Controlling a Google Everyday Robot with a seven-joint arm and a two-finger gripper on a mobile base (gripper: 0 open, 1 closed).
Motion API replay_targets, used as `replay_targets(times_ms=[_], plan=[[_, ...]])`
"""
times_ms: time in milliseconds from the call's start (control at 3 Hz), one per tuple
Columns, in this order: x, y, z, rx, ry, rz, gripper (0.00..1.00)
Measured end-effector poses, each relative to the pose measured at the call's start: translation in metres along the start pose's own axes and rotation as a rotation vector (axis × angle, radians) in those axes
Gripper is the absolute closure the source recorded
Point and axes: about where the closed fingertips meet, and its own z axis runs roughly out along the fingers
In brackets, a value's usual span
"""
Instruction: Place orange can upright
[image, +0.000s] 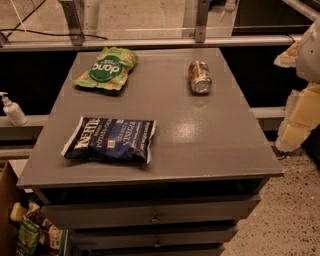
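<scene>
The orange can (200, 76) lies on its side on the grey table top (210, 135), at the far right part, with its silver end facing the camera. My gripper (299, 116) hangs at the right edge of the view, beyond the table's right side and well apart from the can. It looks white and pale yellow, and part of it is cut off by the frame edge.
A green snack bag (106, 68) lies at the far left of the table. A dark blue chip bag (110, 140) lies at the near left. Drawers (155, 216) sit below the top. A white pump bottle (12, 110) stands on a ledge to the left.
</scene>
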Motion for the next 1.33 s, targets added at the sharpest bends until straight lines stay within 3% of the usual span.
replay_targets(times_ms=[333,667,1000,1333], plan=[[0.0,0.0,0.0,0.0,0.0,0.0,0.0],[-0.003,-0.008,0.005,0.034,0.005,-0.041,0.0],[-0.01,-0.029,0.022,0.075,0.016,-0.042,0.0],[-0.017,-0.061,0.042,0.109,0.026,0.02,0.0]])
